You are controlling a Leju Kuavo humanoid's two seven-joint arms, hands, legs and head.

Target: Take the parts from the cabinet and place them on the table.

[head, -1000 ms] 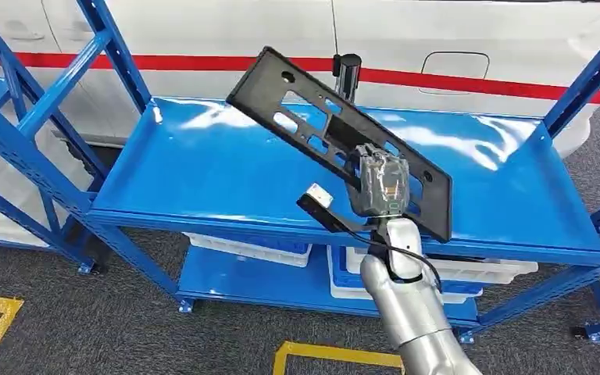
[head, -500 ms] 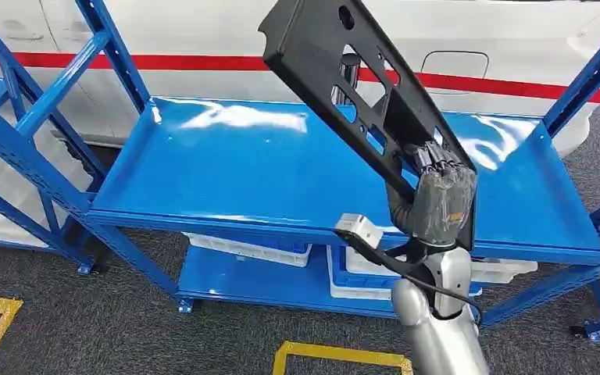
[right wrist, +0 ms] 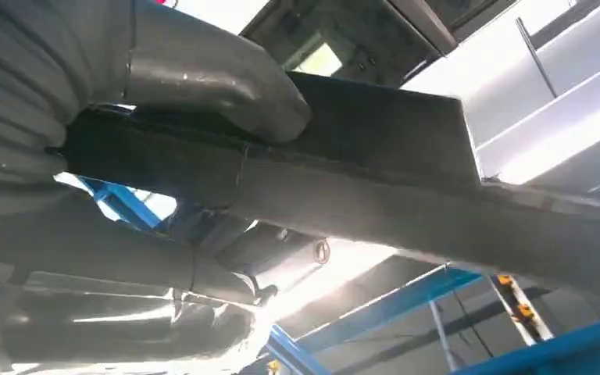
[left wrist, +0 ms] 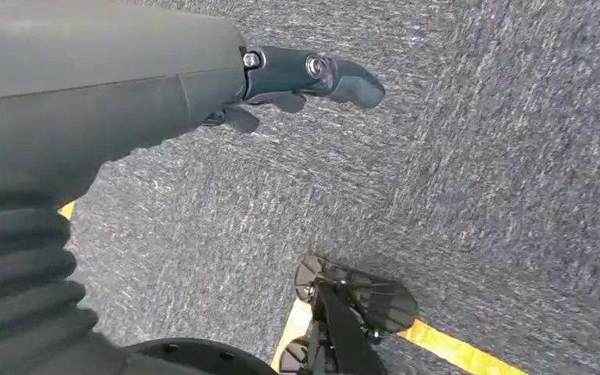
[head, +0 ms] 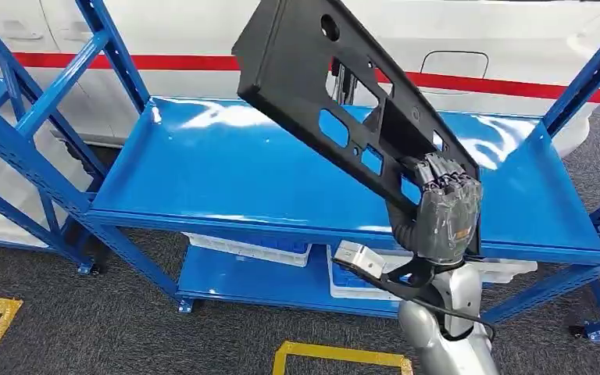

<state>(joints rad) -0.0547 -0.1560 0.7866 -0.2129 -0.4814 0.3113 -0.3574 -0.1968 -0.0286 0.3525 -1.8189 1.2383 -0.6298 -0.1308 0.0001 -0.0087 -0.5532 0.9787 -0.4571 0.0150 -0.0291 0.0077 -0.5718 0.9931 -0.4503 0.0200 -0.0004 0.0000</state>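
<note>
The left hand point(left wrist: 297, 82) is hanging over grey carpet, fingers slightly apart and holding nothing. The long black perforated plastic panel point(head: 344, 101) is slanting above the blue metal shelf point(head: 226, 172), the right hand point(head: 441, 207) wrapping its fingers point(head: 441, 173) around the lower end. Carrying it off well probably means keeping the high end from swinging into the blue uprights point(head: 35, 101). The bench is lying outside these views, and the panel's top corner is being cut off.

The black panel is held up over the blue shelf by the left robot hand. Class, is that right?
Not quite. The head view shows the right robot hand holding the black panel up over the blue shelf.
</note>
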